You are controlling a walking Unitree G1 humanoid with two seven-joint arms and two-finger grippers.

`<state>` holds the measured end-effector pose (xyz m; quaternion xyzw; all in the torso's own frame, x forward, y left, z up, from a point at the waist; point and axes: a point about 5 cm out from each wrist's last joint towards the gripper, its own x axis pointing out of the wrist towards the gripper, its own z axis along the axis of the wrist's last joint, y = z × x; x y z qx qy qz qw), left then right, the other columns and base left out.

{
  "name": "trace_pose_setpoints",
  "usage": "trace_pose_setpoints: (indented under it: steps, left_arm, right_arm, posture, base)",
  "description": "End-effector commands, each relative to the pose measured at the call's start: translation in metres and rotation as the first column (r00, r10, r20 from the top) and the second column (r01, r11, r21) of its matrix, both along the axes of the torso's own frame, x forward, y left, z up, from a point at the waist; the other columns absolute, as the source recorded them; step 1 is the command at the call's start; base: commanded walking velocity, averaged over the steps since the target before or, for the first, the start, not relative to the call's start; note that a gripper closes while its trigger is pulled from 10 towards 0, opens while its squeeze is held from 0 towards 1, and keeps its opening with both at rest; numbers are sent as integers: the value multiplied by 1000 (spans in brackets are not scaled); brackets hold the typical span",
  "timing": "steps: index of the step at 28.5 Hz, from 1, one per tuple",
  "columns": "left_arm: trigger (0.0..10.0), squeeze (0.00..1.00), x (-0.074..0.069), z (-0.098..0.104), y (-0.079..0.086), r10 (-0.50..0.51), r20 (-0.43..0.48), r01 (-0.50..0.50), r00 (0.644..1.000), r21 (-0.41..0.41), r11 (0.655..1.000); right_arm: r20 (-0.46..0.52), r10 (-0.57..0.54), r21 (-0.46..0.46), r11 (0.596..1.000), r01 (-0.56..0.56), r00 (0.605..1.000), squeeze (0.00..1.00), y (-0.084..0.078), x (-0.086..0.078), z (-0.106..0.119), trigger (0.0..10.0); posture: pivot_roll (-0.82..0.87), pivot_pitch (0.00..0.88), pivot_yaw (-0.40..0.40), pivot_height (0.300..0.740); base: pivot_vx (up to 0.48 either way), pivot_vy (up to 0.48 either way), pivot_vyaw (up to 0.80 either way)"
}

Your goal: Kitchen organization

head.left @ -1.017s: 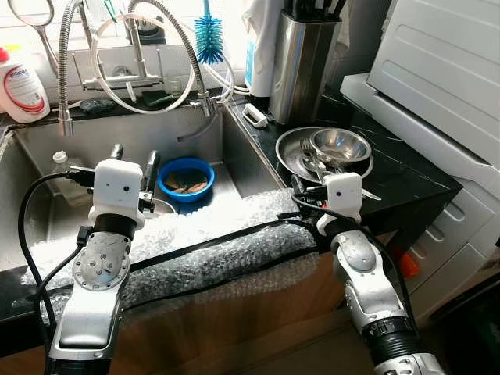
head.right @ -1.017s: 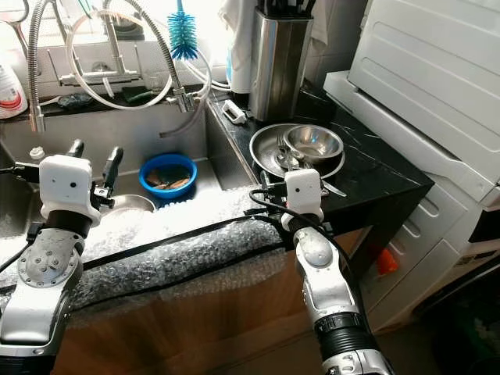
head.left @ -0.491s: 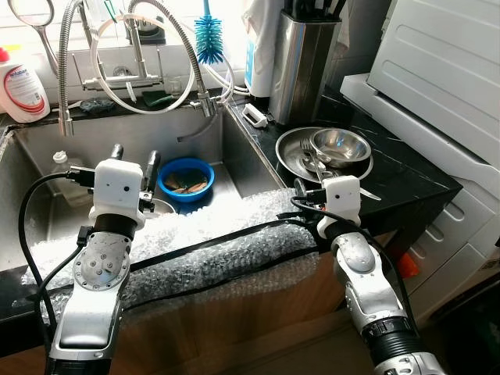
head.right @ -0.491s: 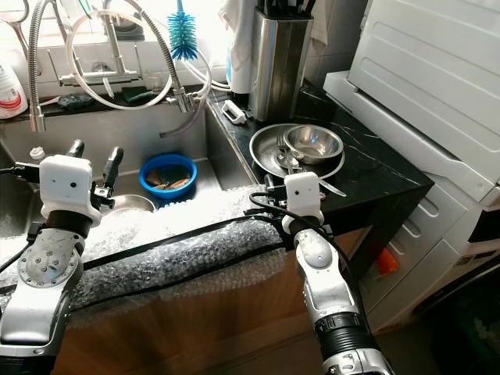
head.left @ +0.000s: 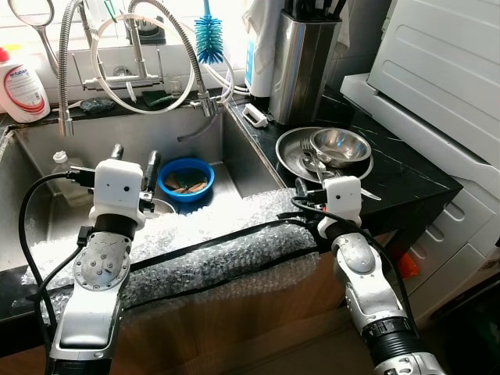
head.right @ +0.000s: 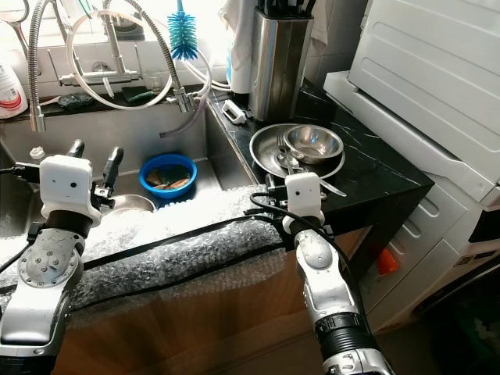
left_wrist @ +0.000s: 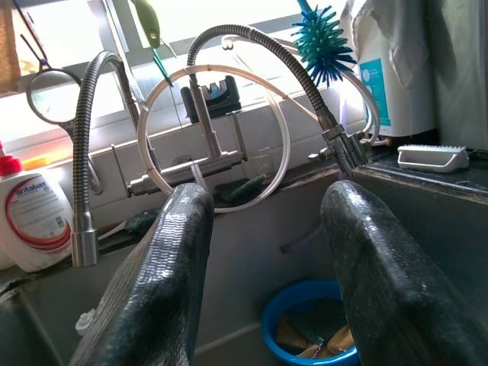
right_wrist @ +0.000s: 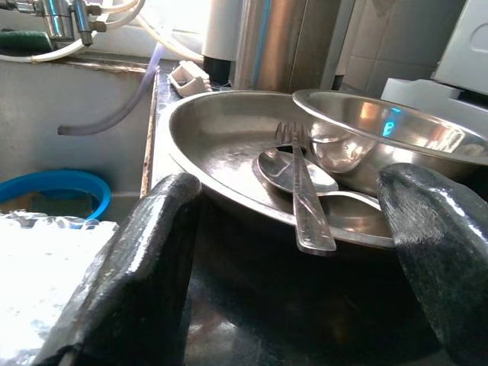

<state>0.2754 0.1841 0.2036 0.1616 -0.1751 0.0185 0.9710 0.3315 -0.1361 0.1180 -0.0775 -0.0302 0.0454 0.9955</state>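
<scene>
Fork and spoon lie in plate before right gripper, fingers wide, empty; left gripper gapes over sink.

Home kitchen: sink, faucet, dishes

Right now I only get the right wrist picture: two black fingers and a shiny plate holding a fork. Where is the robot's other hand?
Observer: The left hand hovers over the stainless steel sink, fingers open, holding nothing.
Visitor: I glimpse a blue ring low down. What is it?
Observer: A round blue bowl on the sink floor, with brownish scraps inside.
Visitor: Any soap about?
Observer: Yes, a white bottle with a red label stands on the ledge behind the sink, at its far left.
</scene>
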Motion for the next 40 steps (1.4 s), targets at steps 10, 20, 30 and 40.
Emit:
trace_pose_setpoints:
  steps: [10, 20, 30, 40]
  left_arm:
    - [10000, 0, 0, 5, -3, -12, 28, 12, 1000, 19, 1000]
    - [10000, 0, 0, 5, -4, -18, 24, 17, 1000, 23, 1000]
    - [10000, 0, 0, 6, -3, -16, 25, 16, 1000, 26, 1000]
    - [10000, 0, 0, 6, -2, -11, 29, 11, 1000, 29, 1000]
  right_arm:
    - [-12, -21, -5, 1000, 21, 1000, 0, -4, 2, -1, 0]
    - [-17, -11, 6, 1000, 11, 1000, 0, -2, 2, -2, 0]
    - [-16, -9, 14, 1000, 9, 1000, 0, -1, 3, -1, 0]
    - [10, -4, 52, 999, 4, 1000, 0, 1, 4, 6, 0]
  posture:
    - [-28, 4, -62, 727]
    - [-28, 6, -61, 727]
    - [-26, 6, -60, 727]
    - [-24, 6, -60, 727]
  base:
    - [0, 0, 0]
    - [0, 0, 0]
    - [0, 0, 0]
    - [0, 0, 0]
